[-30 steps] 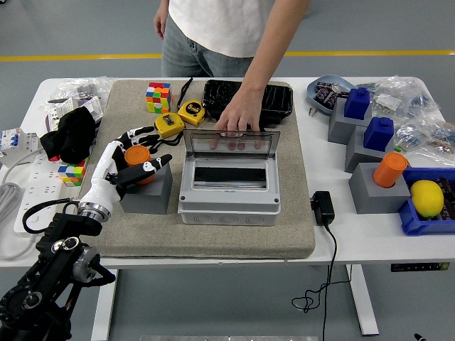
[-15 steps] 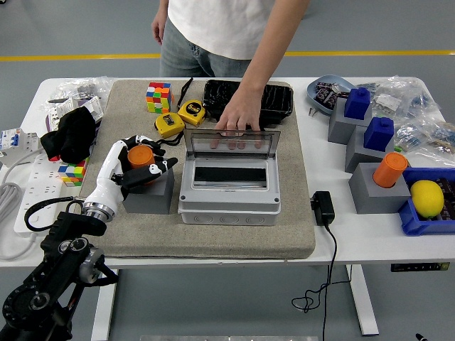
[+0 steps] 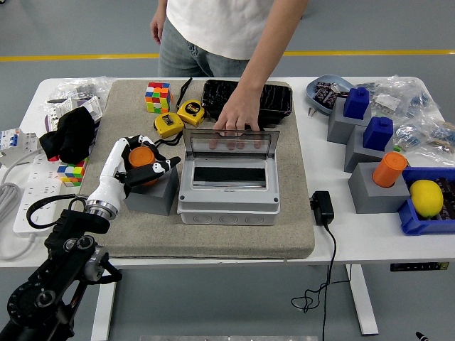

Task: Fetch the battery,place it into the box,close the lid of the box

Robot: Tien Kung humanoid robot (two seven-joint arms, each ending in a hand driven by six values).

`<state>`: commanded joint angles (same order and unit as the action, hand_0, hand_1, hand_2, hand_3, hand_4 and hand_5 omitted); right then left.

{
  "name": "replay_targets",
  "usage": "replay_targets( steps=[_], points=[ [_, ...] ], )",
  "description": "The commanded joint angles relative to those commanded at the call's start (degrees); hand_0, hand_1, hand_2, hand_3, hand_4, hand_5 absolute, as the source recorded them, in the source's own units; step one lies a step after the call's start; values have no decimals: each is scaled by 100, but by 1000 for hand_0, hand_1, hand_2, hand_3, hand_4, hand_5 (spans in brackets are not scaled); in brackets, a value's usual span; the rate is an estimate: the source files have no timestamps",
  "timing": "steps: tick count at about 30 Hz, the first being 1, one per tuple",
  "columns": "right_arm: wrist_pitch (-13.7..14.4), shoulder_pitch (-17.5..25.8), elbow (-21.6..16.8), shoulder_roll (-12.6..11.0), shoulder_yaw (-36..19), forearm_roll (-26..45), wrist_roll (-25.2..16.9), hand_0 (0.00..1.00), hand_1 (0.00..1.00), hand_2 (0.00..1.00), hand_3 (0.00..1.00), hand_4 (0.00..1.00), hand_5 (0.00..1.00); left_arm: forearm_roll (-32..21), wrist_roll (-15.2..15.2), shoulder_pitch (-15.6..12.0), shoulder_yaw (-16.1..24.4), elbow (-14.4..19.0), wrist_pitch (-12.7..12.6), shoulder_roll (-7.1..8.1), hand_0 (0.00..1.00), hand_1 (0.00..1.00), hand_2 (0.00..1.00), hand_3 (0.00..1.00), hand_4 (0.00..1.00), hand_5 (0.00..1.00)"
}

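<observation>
Head view: left hand (image 3: 138, 162) is curling its fingers around the orange battery (image 3: 141, 157), which is sitting in a grey holder (image 3: 151, 193) just left of the box (image 3: 229, 186). A person's hand (image 3: 237, 119) is resting on the upright clear lid (image 3: 232, 143), propping it open.
</observation>
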<state>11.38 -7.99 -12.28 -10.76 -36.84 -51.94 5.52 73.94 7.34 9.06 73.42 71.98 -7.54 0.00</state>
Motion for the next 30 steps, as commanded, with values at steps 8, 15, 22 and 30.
replay_targets(
  steps=[8, 15, 22, 30],
  points=[
    [2, -8, 2, 2, -8, 0, 3, 749, 694, 710, 751, 998, 998, 72, 72, 27, -30, -25, -208, 0, 84, 55, 70, 79, 998, 2],
    [1, -8, 2, 3, -11, -11, 10, 749, 694, 710, 750, 998, 998, 50, 149, 92, -36, 6, -214, 0, 84, 31, 60, 76, 998, 2],
    [-1, -7, -2, 3, 4, 2, 7, 749, 694, 710, 751, 998, 998, 144, 177, 173, 5, 75, -299, 0, 82, 22, 54, 74, 998, 2],
    [1, -8, -1, -9, 31, 15, 1, 750, 694, 710, 751, 998, 998, 365, 200, 259, -56, 324, -434, 0, 71, 10, 44, 61, 998, 2]
  ],
)
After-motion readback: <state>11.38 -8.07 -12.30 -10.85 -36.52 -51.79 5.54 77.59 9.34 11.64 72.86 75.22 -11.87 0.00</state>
